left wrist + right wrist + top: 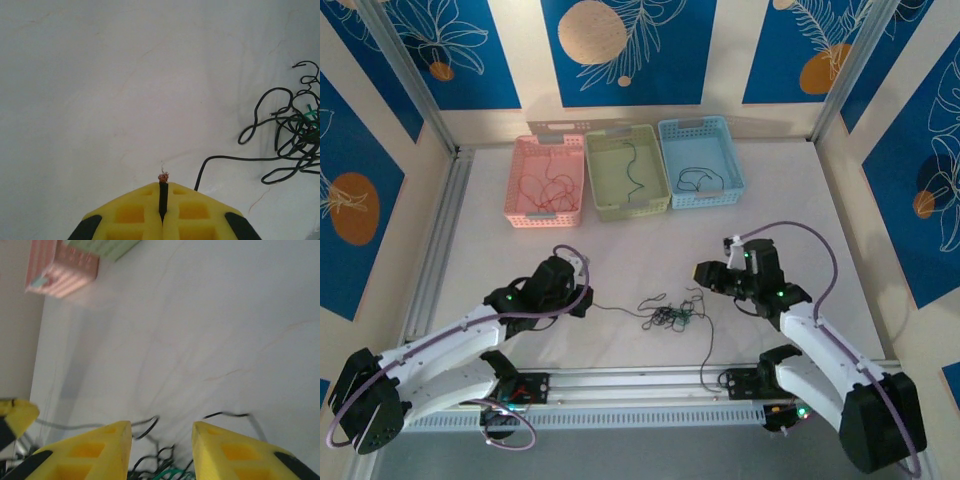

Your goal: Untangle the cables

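A: Yellow-padded left gripper [163, 188]: clamped on thin black wire [163, 196], copper tip visible at wrist. Right gripper [162, 427]?
B: Jaws apart, beside tangled black-and-green cables [670, 316], mid-table. Pink basket [520, 190], green basket [603, 190], blue basket [732, 160], slotted plastic: wires inside each.

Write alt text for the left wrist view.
The left gripper is shut on a black wire, its bare copper tip poking out. At the right edge, a tangle of black and green wires lies on the white table.
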